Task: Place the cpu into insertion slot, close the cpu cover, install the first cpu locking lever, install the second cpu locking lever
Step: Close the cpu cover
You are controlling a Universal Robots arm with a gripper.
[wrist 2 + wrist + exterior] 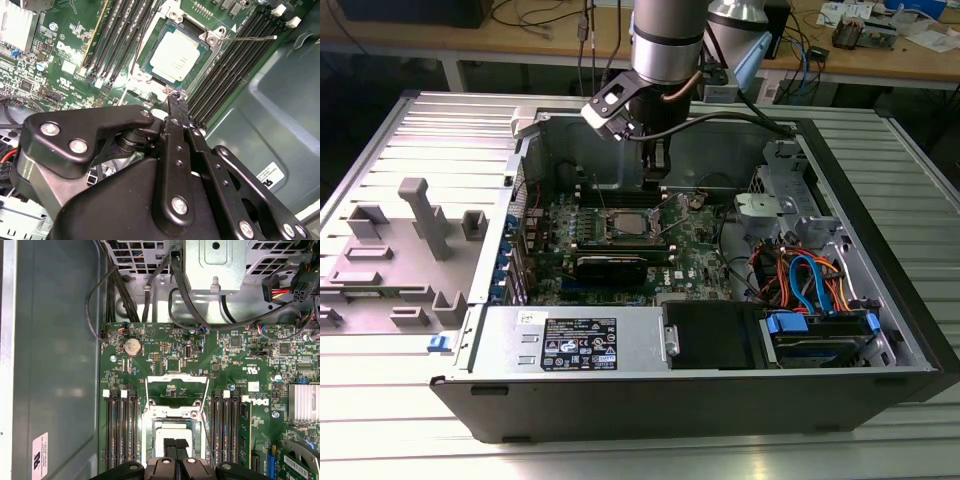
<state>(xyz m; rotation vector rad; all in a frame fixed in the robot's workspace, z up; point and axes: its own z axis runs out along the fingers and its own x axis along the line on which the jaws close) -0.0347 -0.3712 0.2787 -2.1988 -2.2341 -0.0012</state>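
Your gripper (175, 443) is clenched, empty, just above the cpu (175, 59) seated in the insertion slot (212, 39).

Open PC case (670, 410) sits on a ribbed metal table (450, 130), green motherboard (698, 262) inside, power supply (570, 340) along one wall, blue cables (812, 275) nearby.

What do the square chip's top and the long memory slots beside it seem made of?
The small flat square silver-grey chip likely has a metal top, matt: pale, even, softly reflecting. The long narrow black memory slots look like moulded plastic, dull black, with white clips at their ends.
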